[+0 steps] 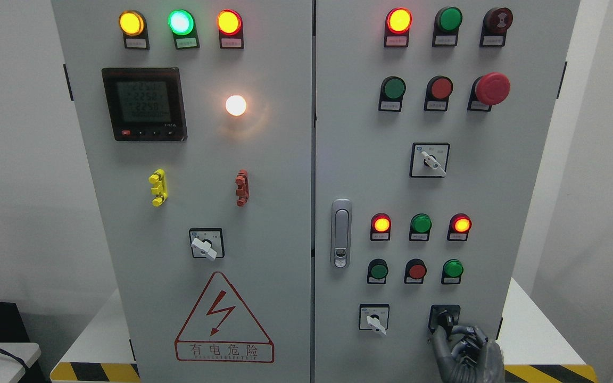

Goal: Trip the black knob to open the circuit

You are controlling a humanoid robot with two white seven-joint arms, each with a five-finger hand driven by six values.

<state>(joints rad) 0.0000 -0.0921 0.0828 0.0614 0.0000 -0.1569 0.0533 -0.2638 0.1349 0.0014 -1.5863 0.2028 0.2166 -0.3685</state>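
Head view: the right dark-grey fingered hand [463, 348] has curled its fingers onto the small black rotary knob [445, 321] (cabinet's lower right door). Grasping looks done; next comes the twist.

Matt grey painted metal cabinet [285, 159], glossy plastic lamps [229, 22].

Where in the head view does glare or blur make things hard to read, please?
Head view: the white lamp blooms into a halo on the cabinet door; the meter display digits look soft; small button labels are unreadable; the right hand at the black knob is dim.
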